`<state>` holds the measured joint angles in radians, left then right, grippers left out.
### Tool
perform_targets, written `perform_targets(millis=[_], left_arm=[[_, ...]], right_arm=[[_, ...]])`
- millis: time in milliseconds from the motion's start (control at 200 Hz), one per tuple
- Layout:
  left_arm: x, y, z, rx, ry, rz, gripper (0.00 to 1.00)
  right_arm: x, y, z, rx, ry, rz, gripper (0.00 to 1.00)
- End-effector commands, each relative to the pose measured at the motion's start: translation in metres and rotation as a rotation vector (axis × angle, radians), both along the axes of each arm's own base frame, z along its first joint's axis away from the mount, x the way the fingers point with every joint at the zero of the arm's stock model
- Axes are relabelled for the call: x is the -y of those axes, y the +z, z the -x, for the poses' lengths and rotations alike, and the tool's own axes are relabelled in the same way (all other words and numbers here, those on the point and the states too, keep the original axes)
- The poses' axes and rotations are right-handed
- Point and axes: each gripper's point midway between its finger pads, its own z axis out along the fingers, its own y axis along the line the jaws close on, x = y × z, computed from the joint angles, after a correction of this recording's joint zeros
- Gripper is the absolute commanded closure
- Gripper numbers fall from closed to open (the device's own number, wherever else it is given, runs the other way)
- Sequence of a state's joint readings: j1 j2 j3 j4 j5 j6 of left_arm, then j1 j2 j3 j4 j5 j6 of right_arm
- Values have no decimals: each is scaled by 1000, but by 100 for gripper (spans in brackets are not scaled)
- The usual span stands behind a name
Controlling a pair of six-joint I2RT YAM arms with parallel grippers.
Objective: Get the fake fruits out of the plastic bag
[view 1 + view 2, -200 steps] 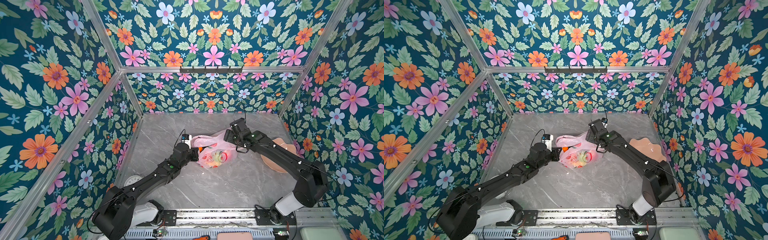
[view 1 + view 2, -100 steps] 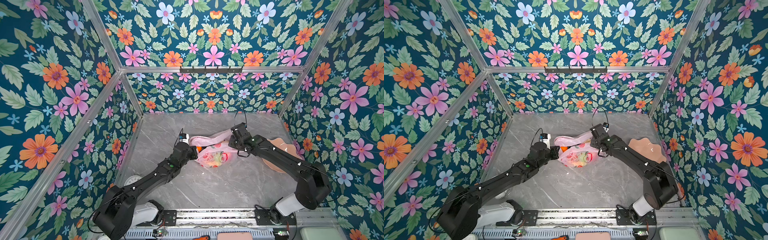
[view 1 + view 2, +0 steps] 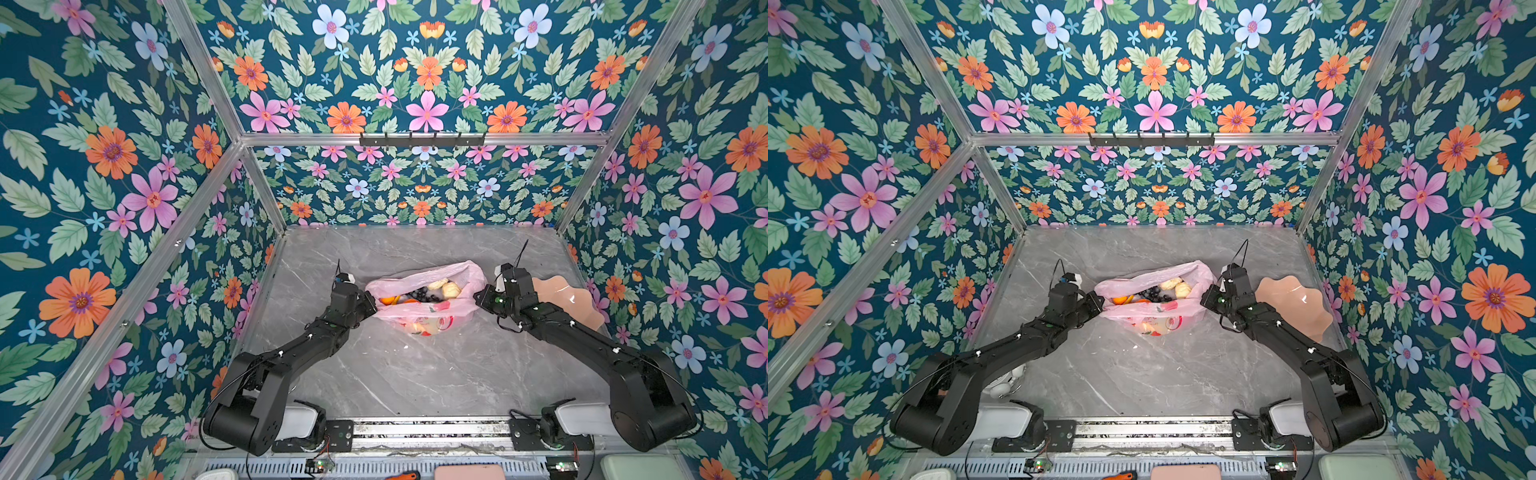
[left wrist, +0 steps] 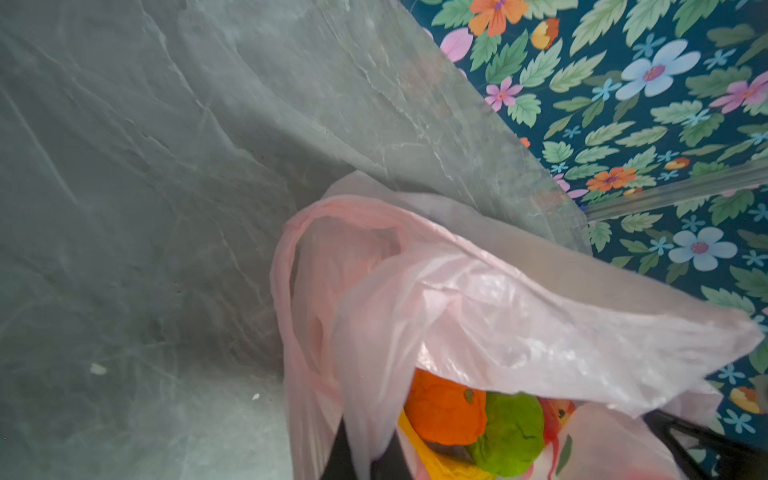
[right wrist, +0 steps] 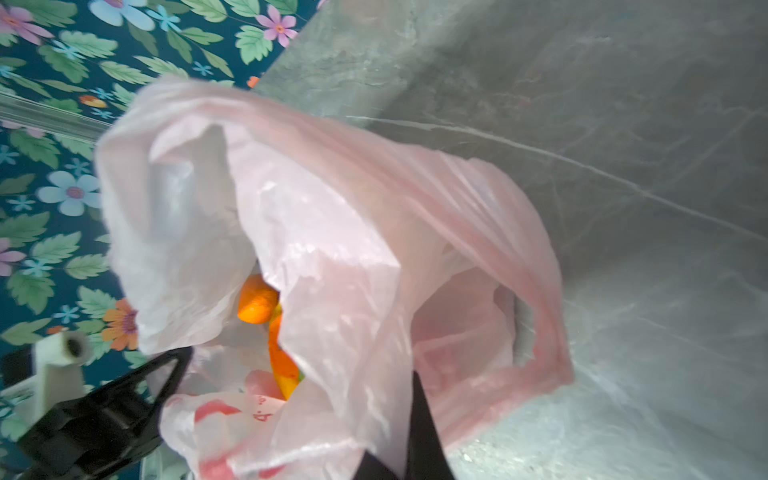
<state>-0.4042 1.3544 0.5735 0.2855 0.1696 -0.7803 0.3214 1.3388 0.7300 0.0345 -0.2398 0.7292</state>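
Left pincer [image 3: 371, 306] and right pincer [image 3: 478, 297] sit at opposite ends of the plastic bag [image 3: 428, 309] in a top view, each pressed together on a bunched end of the film, so we read the bag as stretched between them with its long axis running from one pincer to the other across the middle of the desk [image 3: 415, 374]. Its mouth gapes upward along that axis, and through it we see the fake fruits still inside: an orange [image 3: 388, 300] at the left pincer's end, dark grapes [image 3: 419, 296] in the middle and two cream lumps [image 3: 444, 287] toward the right pincer's end. A peach scalloped bowl [image 3: 569, 301] lies just behind the right arm, so we judge that arm the nearer one for carrying fruit to it. The second top view agrees: left pincer [image 3: 1096, 302], bag [image 3: 1156, 309], right pincer [image 3: 1205, 300], the bag spanning the gap and resting on the desk. From the left wrist we see the film rising from the left pincer [image 4: 365, 461], which pinches it, with the orange [image 4: 444, 409] and a bumpy green fruit [image 4: 511, 434] lying just beyond the pinch, inside the opening. From the right wrist, the right pincer [image 5: 399, 449] grips a fold of film; the orange [image 5: 257, 301] shows deeper in, toward the far left pincer [image 5: 137, 395]. One pincer must let go before it can reach in, we judge.
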Motion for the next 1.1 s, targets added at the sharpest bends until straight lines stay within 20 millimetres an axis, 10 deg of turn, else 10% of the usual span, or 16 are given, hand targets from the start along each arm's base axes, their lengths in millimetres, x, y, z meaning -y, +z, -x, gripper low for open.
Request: perform_targets(millis=[0, 175, 360, 695, 965, 1095], left_arm=[[15, 6, 5, 13, -100, -78, 81], [-17, 9, 23, -21, -57, -365, 38], [-47, 27, 39, -38, -71, -598, 27], [13, 87, 11, 192, -220, -972, 13], [58, 48, -24, 137, -388, -1102, 6], [47, 38, -47, 95, -291, -1145, 7]], right_arm=[[-7, 22, -5, 91, 39, -29, 100], [-3, 28, 0, 98, 52, 16, 100], [-2, 32, 1, 97, 72, 49, 100], [-5, 42, 2, 114, 102, 52, 100], [-2, 43, 7, 122, 110, 78, 100], [1, 43, 6, 124, 106, 101, 100]])
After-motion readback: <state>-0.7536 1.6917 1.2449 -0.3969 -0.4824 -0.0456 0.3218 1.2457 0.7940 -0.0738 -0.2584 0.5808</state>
